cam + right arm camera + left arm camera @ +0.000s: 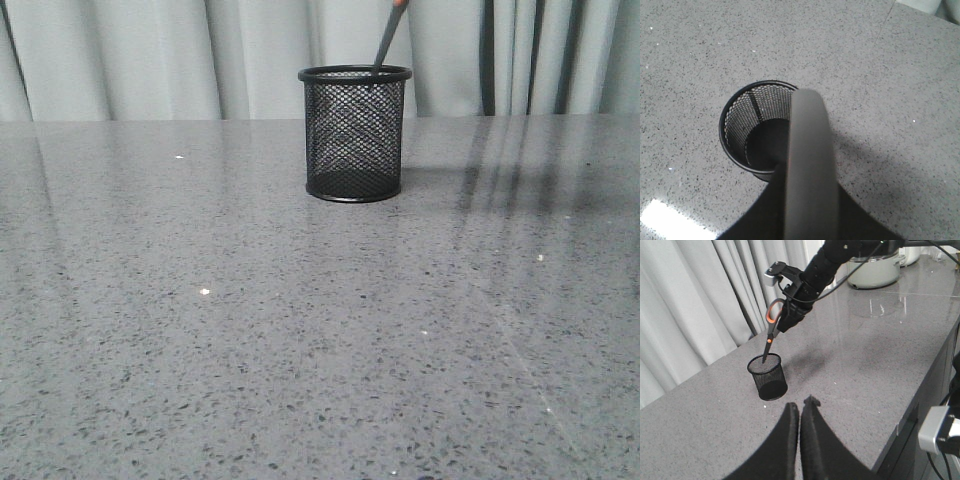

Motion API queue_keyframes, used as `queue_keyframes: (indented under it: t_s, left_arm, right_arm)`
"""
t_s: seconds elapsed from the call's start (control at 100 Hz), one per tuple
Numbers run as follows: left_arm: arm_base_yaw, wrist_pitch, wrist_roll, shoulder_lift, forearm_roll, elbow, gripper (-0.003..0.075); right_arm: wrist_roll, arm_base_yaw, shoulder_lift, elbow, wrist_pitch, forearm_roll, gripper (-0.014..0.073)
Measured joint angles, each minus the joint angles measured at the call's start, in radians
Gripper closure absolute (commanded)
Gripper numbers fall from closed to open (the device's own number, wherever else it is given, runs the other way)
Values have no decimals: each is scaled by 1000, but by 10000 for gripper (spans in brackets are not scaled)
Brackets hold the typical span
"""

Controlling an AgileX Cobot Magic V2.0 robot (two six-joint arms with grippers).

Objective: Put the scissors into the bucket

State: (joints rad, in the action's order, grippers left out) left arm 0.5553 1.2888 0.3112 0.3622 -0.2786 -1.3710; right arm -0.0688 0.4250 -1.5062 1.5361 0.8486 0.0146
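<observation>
Grey speckled stone table (200, 350) carries your small black wire-mesh cylindrical bucket (355, 133), standing upright near the pale curtains (150, 55). Your right gripper (788, 320) hangs above it, pinching the scissors with grey oval handle loops lined in orange and dark blades (771, 332) at the handle end. The scissors slope down from the gripper, their blade tip passing the cup's rolled rim on the curtain side and reaching just inside the mouth; the handles are well above the rim. From the right wrist you look straight down a grey handle loop into the bucket, whose dark floor shows. Your left gripper (800, 420) is well back from the bucket, holding nothing, its black fingers (782, 450) pressed almost together.
</observation>
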Motion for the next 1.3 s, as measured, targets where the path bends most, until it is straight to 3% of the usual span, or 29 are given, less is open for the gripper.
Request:
queue_keyframes:
  t_s: [0.3, 0.94, 1.06, 1.249, 1.299]
  left_arm:
    - [-43, -32, -19, -125, 24, 109, 740]
    - [-55, -49, -22, -129, 81, 138, 740]
    - [-55, -49, -22, -129, 83, 138, 740]
    - [-55, -49, -22, -129, 83, 138, 740]
    - [-55, -49, -22, -129, 83, 138, 740]
  right_arm:
    - [-2, 0, -106, 50, -10, 4, 667]
    - [-2, 0, -168, 54, -23, 4, 662]
    - [-4, 0, -168, 54, -23, 4, 566]
    - [-6, 0, -168, 54, -25, 4, 276]
    - [-7, 0, -168, 54, -27, 4, 236]
